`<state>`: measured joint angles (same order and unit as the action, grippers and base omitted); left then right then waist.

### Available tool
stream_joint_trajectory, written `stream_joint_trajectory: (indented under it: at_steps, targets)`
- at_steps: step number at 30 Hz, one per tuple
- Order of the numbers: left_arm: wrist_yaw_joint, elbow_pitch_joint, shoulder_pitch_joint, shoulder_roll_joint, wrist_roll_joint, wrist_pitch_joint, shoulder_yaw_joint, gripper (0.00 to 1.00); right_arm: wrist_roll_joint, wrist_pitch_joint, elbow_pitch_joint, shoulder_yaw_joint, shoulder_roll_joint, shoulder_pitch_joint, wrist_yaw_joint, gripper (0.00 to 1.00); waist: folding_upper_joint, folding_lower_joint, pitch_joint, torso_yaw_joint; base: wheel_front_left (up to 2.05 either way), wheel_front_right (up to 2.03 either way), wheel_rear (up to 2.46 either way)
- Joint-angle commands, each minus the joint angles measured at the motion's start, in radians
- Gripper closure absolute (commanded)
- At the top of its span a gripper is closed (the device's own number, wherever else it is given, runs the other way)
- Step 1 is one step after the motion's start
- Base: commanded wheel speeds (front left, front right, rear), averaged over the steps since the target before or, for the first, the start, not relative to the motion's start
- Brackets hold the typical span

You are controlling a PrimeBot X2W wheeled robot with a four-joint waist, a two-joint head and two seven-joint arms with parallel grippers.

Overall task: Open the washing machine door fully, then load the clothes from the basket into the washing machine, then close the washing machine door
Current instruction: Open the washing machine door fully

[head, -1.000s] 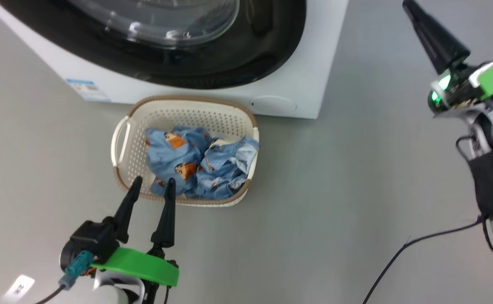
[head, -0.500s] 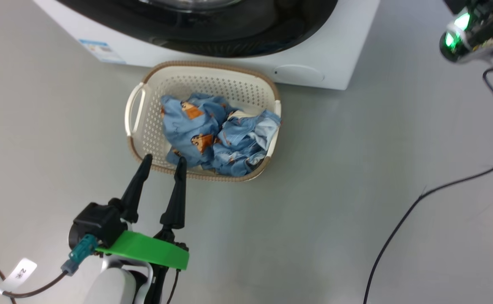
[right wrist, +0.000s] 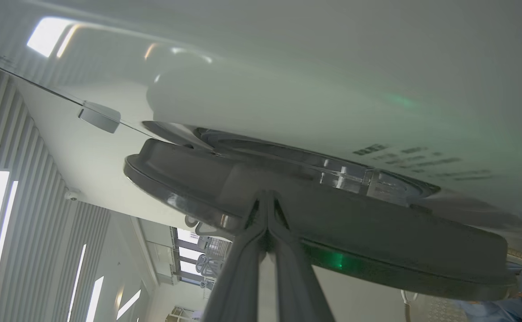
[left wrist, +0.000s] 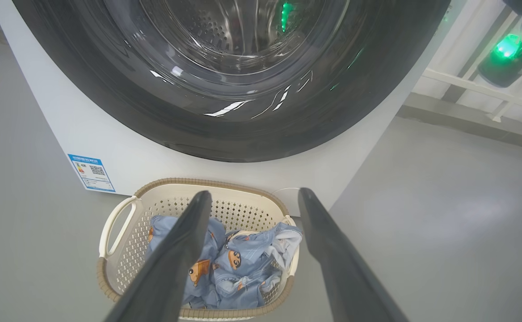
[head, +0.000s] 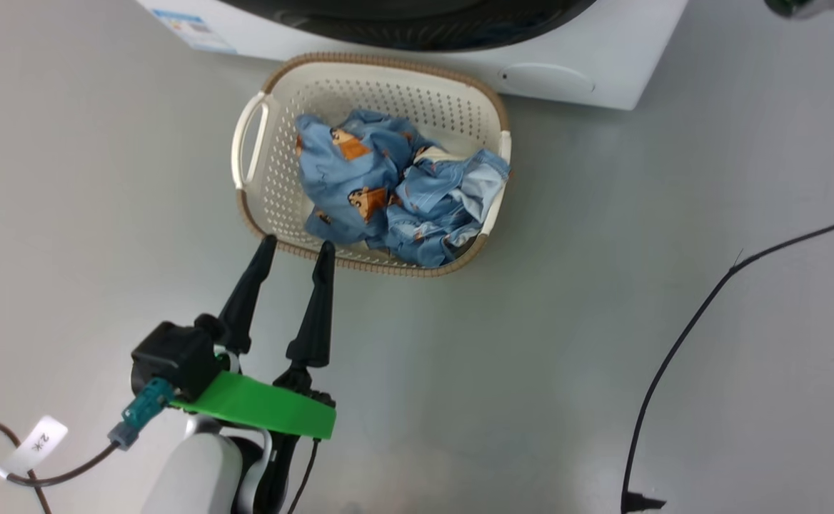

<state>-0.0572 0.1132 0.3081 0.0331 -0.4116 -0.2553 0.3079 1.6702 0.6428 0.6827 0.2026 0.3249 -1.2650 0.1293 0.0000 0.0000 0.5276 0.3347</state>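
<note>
Your closed right end effector (right wrist: 266,197) meets the round glossy black door (right wrist: 377,250) rim: swing wide; left end effector (head: 296,243) open

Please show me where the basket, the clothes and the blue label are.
the basket (head: 388,96), head view, on its perforated far wall.
the clothes (head: 381,193), head view, on the middle of the heap.
the blue label (left wrist: 91,172), left wrist view, on its centre.

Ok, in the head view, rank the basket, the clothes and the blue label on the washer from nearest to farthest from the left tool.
1. Basket: its near rim sits just beyond the tips of the left tool.
2. Clothes: heaped inside the basket, toward its right.
3. Blue label: on the front of the washer, past the basket's left handle.
</note>
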Motion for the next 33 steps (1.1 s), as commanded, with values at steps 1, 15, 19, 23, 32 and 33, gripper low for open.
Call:
stream_joint_trajectory:
  at_steps: [1,15,19,23,32,33]
  targets:
    - [0.007,-0.03,0.017,0.017,-0.013,-0.006,-0.026,0.0,-0.023,0.012,-0.019,0.014,-0.017,-0.03,0.001,1.0,0.0,0.0,0.025,0.017,0.0,0.0,0.0]
    - [0.015,-0.043,0.043,0.017,-0.036,-0.006,-0.002,0.0,-0.068,0.021,0.002,0.03,-0.022,-0.119,0.001,1.0,0.0,0.0,0.075,0.04,0.0,0.0,0.0]
    - [0.016,-0.041,0.05,0.017,-0.041,-0.006,0.005,0.0,-0.083,0.023,0.001,0.039,-0.023,-0.122,0.001,1.0,0.0,0.0,0.077,0.044,0.0,0.0,0.0]
    - [0.016,-0.043,0.051,0.017,-0.043,-0.006,0.008,0.0,-0.089,0.018,-0.007,0.041,-0.026,-0.114,0.001,1.0,0.0,0.0,0.077,0.045,0.0,0.0,0.0]
    - [0.016,-0.039,0.051,0.017,-0.043,-0.006,0.013,0.0,-0.099,0.04,-0.027,0.062,-0.032,-0.073,0.001,1.0,0.0,0.0,0.064,0.041,0.0,0.0,0.0]
    - [0.016,-0.039,0.05,0.017,-0.042,-0.006,0.013,0.0,-0.101,0.044,-0.029,0.066,-0.033,-0.065,0.001,1.0,0.0,0.0,0.061,0.04,0.0,0.0,0.0]
